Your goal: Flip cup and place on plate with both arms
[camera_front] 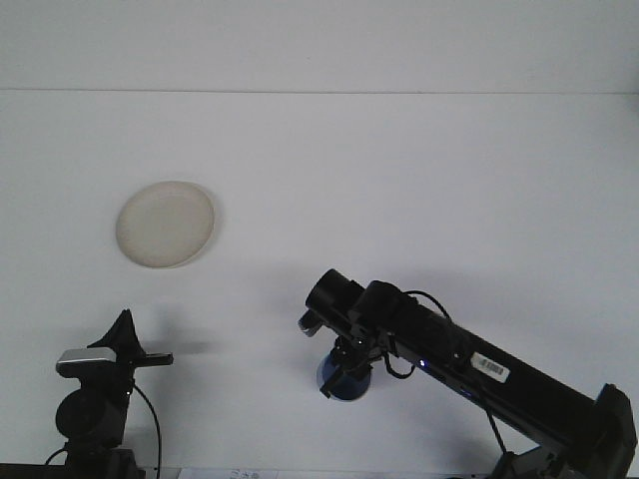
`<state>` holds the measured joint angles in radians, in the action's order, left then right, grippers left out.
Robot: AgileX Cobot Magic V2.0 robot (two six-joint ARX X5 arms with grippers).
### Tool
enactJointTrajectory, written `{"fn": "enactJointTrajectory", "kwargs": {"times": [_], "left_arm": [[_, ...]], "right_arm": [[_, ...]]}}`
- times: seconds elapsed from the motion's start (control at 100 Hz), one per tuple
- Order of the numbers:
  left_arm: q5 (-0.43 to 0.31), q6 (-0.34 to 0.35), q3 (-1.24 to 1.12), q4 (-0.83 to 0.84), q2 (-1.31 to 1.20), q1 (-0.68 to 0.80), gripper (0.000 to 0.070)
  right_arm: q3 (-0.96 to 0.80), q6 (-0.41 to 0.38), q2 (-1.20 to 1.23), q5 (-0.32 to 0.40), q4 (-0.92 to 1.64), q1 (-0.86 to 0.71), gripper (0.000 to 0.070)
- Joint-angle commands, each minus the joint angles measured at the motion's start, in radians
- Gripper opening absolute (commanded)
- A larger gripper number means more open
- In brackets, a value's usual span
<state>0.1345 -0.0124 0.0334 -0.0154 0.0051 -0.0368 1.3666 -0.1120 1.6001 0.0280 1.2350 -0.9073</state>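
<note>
The blue cup point(348, 385) stands low at the table's front centre, directly beneath my right gripper point(339, 365). That gripper reaches down from the long black right arm and is shut on the cup's upper part. The cup is upright, open side up. The cream plate point(166, 224) lies flat at the left, well away from the cup. My left gripper point(126, 319) sits near the front left edge, below the plate, pointing away from me with nothing in it.
The right arm point(479, 364) lies diagonally across the front right of the table. The white tabletop ends in a back edge point(319, 92) against the wall.
</note>
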Motion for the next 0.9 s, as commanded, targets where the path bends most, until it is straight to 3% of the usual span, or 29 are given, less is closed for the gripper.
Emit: {"fn": "enactJointTrajectory", "kwargs": {"times": [0.0,0.09,0.21,0.26,0.45,0.69,0.89], "left_arm": [[0.003,0.012,-0.019,-0.015,-0.002,0.001,0.0015],[0.003,0.012,-0.019,-0.015,-0.002,0.001,0.0015],[0.003,0.012,-0.019,-0.014,-0.002,0.001,0.0015],[0.003,0.012,-0.019,-0.014,-0.002,0.001,0.0015],[0.003,0.012,-0.019,-0.015,-0.002,0.001,0.0015],[0.003,0.012,-0.019,-0.015,-0.002,0.001,0.0015],[0.003,0.012,-0.019,-0.015,-0.002,0.001,0.0015]], "right_arm": [[0.028,0.011,0.037,-0.002,0.004,-0.019,0.0005],[0.028,0.011,0.059,0.000,0.005,-0.020,0.0050],[0.029,0.012,0.064,0.001,-0.002,-0.021,0.0348],[0.034,0.018,0.064,0.000,-0.005,-0.021,0.0422],[0.091,0.035,0.019,-0.012,-0.001,-0.007,0.0427],[0.101,0.021,-0.250,-0.093,-0.061,-0.007,0.0427],[-0.032,-0.020,-0.578,-0.242,-0.244,-0.054,0.0425]]}}
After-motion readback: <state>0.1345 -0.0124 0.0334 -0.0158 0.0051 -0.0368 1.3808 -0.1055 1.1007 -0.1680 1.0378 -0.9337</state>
